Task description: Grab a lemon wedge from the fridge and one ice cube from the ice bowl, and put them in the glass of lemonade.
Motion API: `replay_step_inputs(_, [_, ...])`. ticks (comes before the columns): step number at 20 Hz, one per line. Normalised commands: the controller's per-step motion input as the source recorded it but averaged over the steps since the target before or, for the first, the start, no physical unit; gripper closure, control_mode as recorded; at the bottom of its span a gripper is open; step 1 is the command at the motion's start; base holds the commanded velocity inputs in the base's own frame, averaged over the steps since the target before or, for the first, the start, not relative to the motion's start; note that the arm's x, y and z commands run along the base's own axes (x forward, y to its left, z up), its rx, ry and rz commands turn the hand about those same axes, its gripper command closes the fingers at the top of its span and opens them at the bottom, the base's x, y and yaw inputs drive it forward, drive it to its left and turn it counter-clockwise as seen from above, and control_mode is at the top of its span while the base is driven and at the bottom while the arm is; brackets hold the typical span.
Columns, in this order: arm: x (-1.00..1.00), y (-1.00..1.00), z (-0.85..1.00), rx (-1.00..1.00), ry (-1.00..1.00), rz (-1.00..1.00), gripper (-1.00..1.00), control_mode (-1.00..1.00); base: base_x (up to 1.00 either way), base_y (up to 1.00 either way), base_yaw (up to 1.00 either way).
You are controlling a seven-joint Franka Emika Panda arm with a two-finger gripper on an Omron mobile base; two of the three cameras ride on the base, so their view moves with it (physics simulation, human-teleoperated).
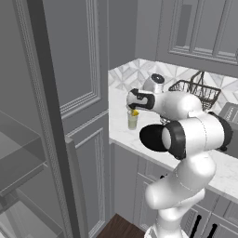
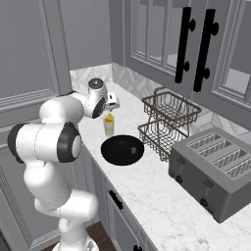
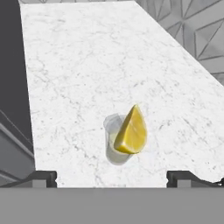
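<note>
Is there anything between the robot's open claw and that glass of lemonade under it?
Yes: the lemon wedge sits atop the glass of lemonade, directly below the open gripper, seen in the hand view.

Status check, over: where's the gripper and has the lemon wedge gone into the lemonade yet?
Gripper open, above the glass of lemonade. Lemon wedge free of the fingers, sitting at the glass mouth. Ice bowl beside the glass, nothing in the way.
</note>
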Motion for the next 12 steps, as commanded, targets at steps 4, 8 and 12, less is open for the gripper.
replay_step_inputs(4, [-0.25, -0.03, 0.38, 0.13, -0.14, 0.0, -1.0, -1.0, 0.0, 0.0, 0.0])
replay_step_inputs(8, [-0.43, -0.1, 0.14, 0.12, -0.11, 0.0, -1.0, -1.0, 0.0, 0.0, 0.0])
replay_step_inputs(12, [-0.73, -0.13, 0.0, 0.07, -0.13, 0.0, -1.0, -1.0, 0.0, 0.0, 0.0])
